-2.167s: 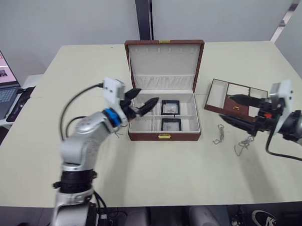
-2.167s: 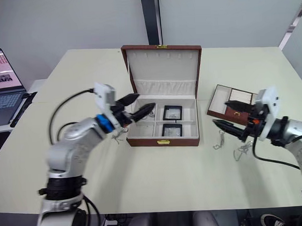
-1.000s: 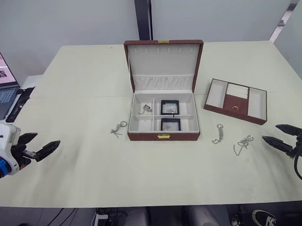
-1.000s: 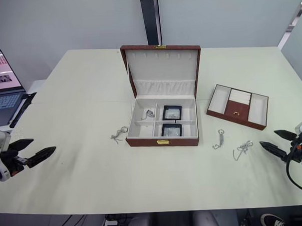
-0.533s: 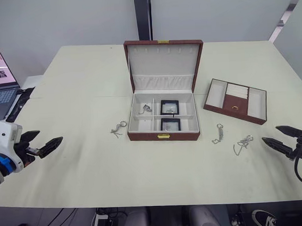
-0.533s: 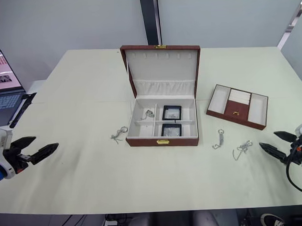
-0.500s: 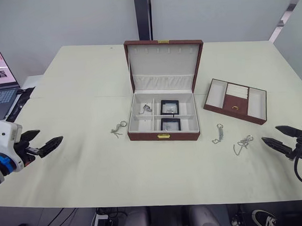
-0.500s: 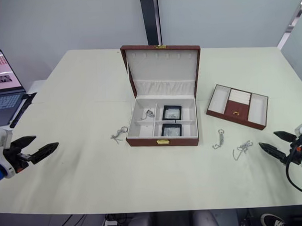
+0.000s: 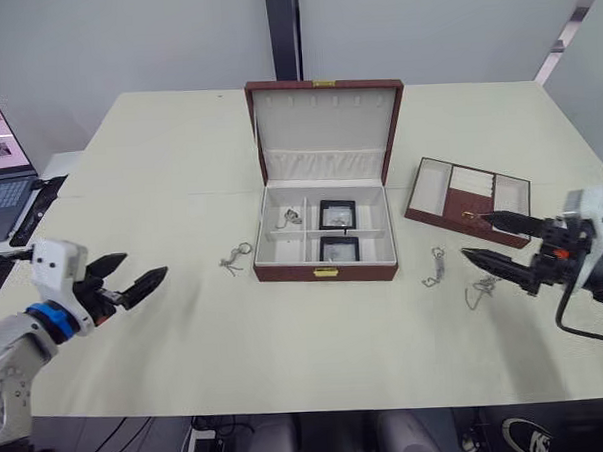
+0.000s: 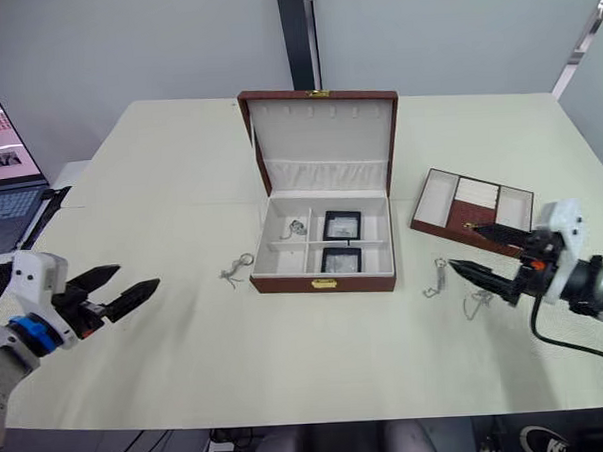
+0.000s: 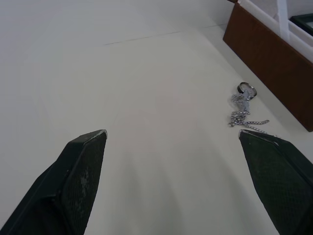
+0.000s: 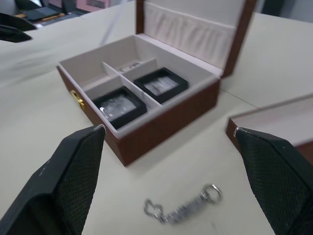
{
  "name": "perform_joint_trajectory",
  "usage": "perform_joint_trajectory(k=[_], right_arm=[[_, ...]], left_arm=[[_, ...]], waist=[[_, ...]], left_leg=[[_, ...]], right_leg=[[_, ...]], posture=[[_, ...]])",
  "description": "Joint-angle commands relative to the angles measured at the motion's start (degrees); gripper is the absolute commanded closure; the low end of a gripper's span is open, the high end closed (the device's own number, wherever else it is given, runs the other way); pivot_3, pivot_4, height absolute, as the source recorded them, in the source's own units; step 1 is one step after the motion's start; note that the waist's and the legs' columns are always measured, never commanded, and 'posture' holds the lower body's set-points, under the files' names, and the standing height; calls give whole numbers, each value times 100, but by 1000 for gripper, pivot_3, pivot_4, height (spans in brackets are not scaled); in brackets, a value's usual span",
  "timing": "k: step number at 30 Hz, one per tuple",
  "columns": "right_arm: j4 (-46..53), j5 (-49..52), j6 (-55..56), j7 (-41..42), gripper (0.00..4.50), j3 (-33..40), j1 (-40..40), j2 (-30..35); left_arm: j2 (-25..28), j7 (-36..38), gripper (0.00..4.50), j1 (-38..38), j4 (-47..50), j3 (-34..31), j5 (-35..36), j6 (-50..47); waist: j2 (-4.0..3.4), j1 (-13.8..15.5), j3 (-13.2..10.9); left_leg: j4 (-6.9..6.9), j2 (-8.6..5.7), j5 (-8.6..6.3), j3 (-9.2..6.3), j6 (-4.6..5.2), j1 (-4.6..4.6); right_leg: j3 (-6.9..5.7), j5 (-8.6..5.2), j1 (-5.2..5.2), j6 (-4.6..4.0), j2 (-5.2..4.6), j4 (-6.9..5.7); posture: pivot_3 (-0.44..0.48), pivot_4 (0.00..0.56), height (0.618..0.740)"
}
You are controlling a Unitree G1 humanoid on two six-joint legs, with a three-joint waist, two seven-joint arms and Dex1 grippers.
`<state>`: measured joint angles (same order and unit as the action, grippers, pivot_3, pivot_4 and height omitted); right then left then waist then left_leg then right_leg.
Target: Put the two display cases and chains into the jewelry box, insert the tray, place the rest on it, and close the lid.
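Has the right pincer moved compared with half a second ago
Yes. The right pincer, open, has come in from the table's right edge toward the tray and jewelry box, now beside the loose chains.

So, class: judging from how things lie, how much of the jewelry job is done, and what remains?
Done: both display cases and one chain lie in the jewelry box. In hand: nothing; the left pincer and right pincer are open. Left: three chains on the table, the tray beside the box, and the lid upright.
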<state>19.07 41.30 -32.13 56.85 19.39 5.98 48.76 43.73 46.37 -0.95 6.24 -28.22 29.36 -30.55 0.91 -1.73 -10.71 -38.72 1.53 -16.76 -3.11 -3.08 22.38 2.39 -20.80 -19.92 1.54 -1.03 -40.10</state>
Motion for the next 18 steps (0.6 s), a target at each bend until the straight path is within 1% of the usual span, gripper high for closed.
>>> perform_joint_trajectory(k=[1, 4, 10, 15, 18], right_arm=[[605, 302, -219, -122, 0, -215, 315, -5], [971, 489, -419, -308, 0, -454, 617, -73], [1190, 497, -515, -494, 0, -621, 789, -100], [1230, 440, -463, -561, 0, -701, 720, -137], [1253, 435, -441, -603, 0, -714, 681, -166]], left_arm=[[-190, -114, 18, 214, 194, 386, -103, 238], [-466, -246, 18, 676, -8, 859, -265, 371], [-655, -180, 18, 1249, -582, 1580, -753, 879], [-645, 57, 18, 1394, -916, 2022, -1052, 1258], [-660, 124, 18, 1489, -1163, 2086, -1128, 1450]], waist=[[1, 16, 0], [5, 49, 2], [5, 35, 3], [5, 15, 3], [5, 8, 3]], left_leg=[[-1, -2, 0, 0, 0, 0], [-6, -5, 0, -10, 0, 11], [-11, -5, 0, -12, 0, 24], [-11, -5, 0, -10, 0, 24], [-11, -3, 0, -11, 1, 25]], right_leg=[[0, 0, 1, 0, -1, 0], [-9, 0, -1, 0, -1, 3], [-11, 2, -12, 1, -1, 2], [-10, 2, -14, 1, -1, 2], [-11, 2, -16, 1, 2, 0]], posture=[[0, 150, 740], [0, 150, 740], [0, 150, 740], [0, 150, 740], [0, 150, 740]])
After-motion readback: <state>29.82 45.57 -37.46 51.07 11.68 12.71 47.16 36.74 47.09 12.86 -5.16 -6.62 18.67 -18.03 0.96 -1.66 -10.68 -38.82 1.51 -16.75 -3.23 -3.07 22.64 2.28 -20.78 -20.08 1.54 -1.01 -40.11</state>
